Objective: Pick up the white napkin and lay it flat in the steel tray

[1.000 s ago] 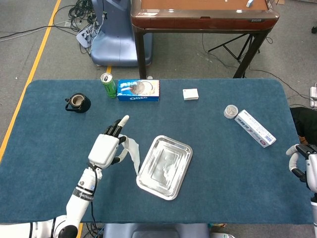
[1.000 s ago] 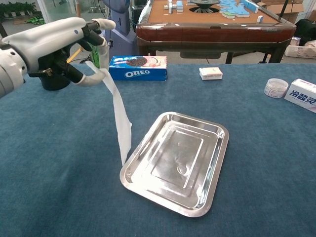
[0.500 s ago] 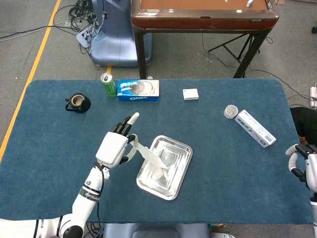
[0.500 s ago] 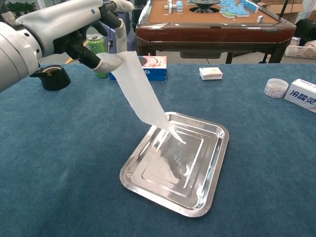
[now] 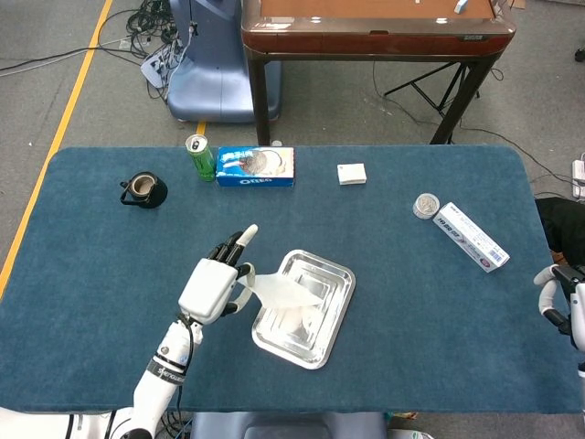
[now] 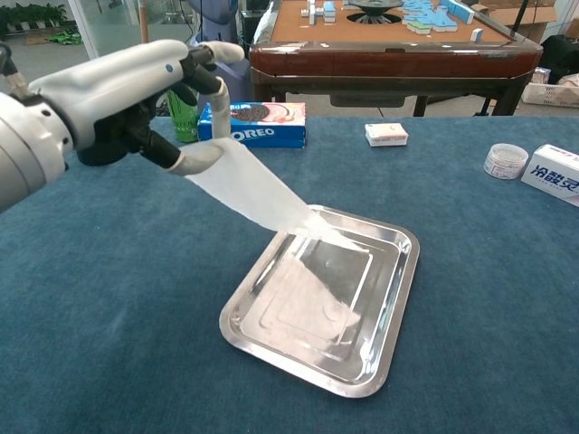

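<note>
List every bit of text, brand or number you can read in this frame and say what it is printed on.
"OREO": on the blue cookie box, clear in both views.
White box with blue print at the right edge: "冷酸灵", in large characters.
Green can: markings too small to read.
Small white packet and round tin: print too blurred to read.

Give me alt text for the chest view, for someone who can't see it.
The robot's left hand holds a white napkin by one end, its far end draped into a steel tray on a blue-covered table. Behind sit an Oreo box and a green can.
</note>
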Action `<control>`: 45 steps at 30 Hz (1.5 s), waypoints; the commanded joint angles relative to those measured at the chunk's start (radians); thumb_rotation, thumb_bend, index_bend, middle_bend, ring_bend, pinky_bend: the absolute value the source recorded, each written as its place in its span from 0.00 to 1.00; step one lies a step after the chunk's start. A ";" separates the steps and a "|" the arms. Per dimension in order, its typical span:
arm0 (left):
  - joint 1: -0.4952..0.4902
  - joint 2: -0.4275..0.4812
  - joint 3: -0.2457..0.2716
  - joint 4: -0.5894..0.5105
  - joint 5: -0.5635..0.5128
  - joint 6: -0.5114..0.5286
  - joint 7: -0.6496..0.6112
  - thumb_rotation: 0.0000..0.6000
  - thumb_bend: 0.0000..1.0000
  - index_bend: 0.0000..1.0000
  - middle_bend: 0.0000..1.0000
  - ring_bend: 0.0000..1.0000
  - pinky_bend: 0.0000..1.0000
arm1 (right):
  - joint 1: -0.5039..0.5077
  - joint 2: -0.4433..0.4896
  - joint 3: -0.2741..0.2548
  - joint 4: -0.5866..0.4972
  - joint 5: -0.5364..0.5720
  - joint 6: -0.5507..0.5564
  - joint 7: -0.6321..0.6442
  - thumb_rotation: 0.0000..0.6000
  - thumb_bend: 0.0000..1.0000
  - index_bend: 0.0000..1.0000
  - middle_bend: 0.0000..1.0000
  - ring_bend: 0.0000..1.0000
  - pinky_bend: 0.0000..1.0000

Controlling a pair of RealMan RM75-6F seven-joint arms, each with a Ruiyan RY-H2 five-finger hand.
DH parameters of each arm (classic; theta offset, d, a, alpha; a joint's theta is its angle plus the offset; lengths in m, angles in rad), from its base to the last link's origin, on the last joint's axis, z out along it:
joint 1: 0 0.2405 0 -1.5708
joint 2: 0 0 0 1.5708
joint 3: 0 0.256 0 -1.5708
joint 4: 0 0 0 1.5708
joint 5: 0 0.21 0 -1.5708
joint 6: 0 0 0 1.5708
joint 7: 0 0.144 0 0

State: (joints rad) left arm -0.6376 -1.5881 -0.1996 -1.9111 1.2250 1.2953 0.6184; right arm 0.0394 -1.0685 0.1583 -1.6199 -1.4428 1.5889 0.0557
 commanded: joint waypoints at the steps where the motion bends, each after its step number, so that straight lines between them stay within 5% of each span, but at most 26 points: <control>1: 0.021 -0.011 0.035 0.005 0.019 0.016 -0.009 1.00 0.39 0.62 0.02 0.00 0.19 | -0.002 0.005 0.002 0.003 0.003 0.001 -0.004 1.00 0.69 0.55 0.57 0.45 0.56; 28: 0.135 -0.036 0.230 -0.024 0.151 0.052 0.128 1.00 0.39 0.62 0.02 0.00 0.20 | -0.028 0.057 0.013 -0.023 0.008 0.037 0.018 1.00 0.69 0.55 0.57 0.45 0.56; 45: 0.099 0.015 0.242 0.021 0.212 -0.074 0.123 1.00 0.38 0.61 0.02 0.00 0.20 | -0.032 0.067 0.016 -0.018 0.025 0.029 0.009 1.00 0.70 0.55 0.57 0.45 0.56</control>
State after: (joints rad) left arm -0.5373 -1.5755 0.0440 -1.8881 1.4381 1.2238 0.7398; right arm 0.0077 -1.0019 0.1745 -1.6374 -1.4181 1.6182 0.0647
